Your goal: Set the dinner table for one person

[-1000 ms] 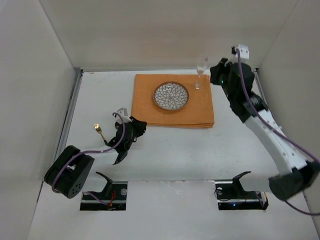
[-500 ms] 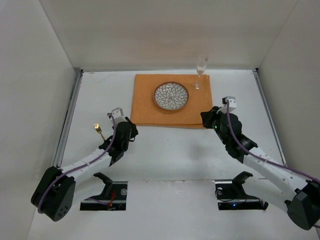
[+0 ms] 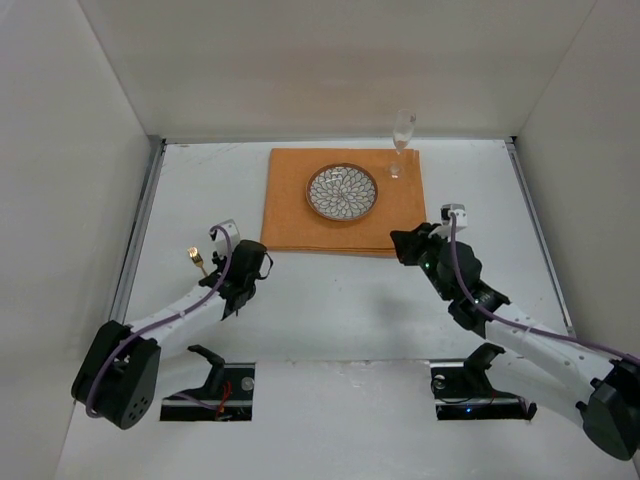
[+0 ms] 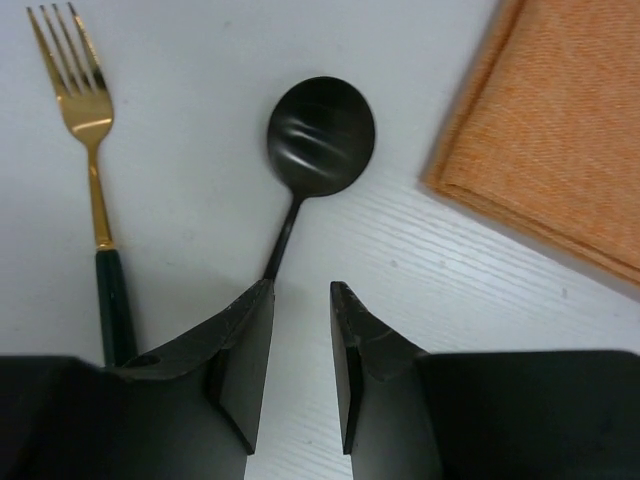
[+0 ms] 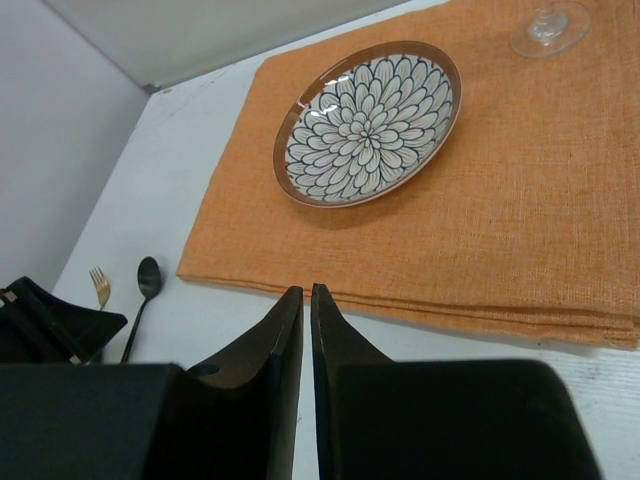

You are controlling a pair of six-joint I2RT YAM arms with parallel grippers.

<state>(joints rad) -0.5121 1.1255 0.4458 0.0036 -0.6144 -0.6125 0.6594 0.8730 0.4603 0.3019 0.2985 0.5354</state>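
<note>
The white dinner table (image 3: 330, 310) carries an orange folded cloth (image 3: 390, 225) with a patterned plate (image 3: 342, 192) and a wine glass (image 3: 402, 140) on it. A gold fork with a dark handle (image 4: 95, 170) and a black spoon (image 4: 318, 135) lie side by side left of the cloth (image 4: 560, 140). My left gripper (image 4: 301, 290) hangs over the spoon's handle end, jaws a little apart and empty; it also shows in the top view (image 3: 244, 278). My right gripper (image 5: 306, 290) is shut and empty just before the cloth's front edge (image 3: 402, 243), facing the plate (image 5: 368, 120).
White walls close in the table on the left, back and right. A metal strip (image 3: 140, 230) runs along the left edge. The fork (image 3: 197, 262) lies left of my left gripper. The glass's foot (image 5: 550, 28) stands at the cloth's far right corner.
My right arm has swung down from beside the glass to the cloth's front edge. My left gripper has shifted to the near left, toward the fork and spoon.
</note>
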